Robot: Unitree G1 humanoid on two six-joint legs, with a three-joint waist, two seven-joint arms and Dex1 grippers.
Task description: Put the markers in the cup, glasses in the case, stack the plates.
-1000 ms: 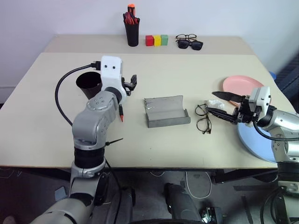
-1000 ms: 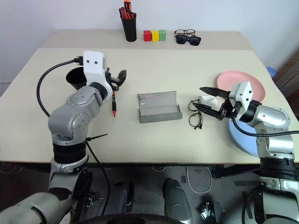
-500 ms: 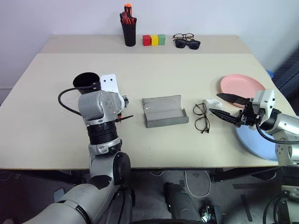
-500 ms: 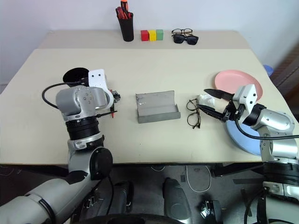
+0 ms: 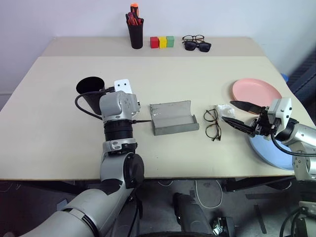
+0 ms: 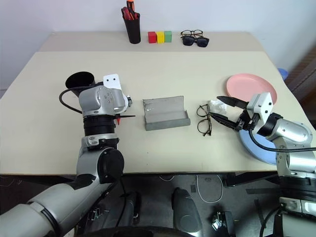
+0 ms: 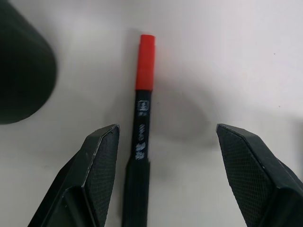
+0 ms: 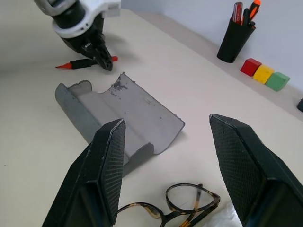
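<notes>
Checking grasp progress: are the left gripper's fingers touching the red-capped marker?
Apart. In the left wrist view, table shows between the marker and both fingers.

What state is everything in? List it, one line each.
Case: open, empty.
Cup: upright.
Marker: lying flat, not gripped.
Glasses: lying outside the case.
Pink plate, blue plate: not stacked.
Left gripper: open.
Right gripper: open.

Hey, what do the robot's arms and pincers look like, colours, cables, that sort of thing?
Both arms have rounded silver-grey shells with black joint rings, a white box at each wrist and a black cable looping to it. The left pincer and right pincer each have two black fingers with cross-hatched pads.
</notes>
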